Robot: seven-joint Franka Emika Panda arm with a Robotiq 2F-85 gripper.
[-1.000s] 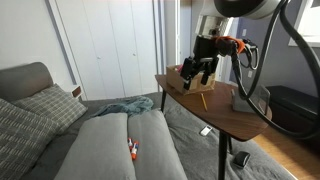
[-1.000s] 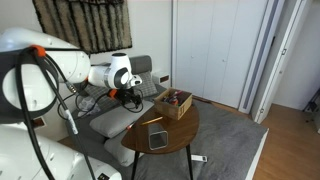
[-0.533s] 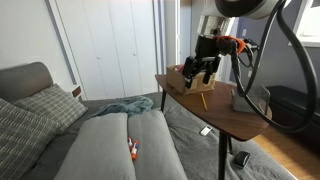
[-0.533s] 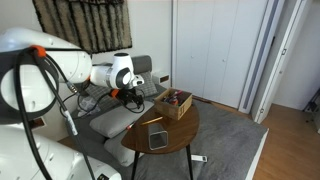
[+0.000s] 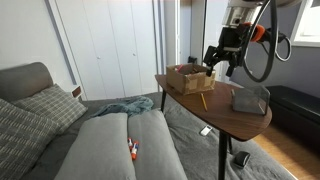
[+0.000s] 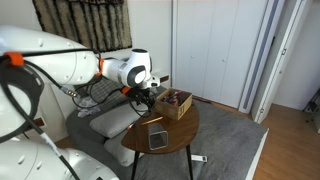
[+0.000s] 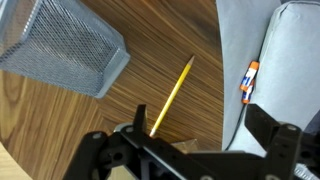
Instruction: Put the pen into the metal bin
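We see the pen (image 7: 172,95) lying flat on the table (image 7: 60,130), just beside the metal bin (image 7: 60,45). Our gripper (image 7: 200,120) hangs spread and empty over its near end, and its long axis points away from us.

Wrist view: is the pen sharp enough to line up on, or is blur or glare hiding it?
Wrist view: the pen is crisp against the wood, with no glare on it; the metal bin mesh is sharp too; the gripper is a dark, underlit silhouette at the bottom. In an exterior view, the pen is only a thin faint line.
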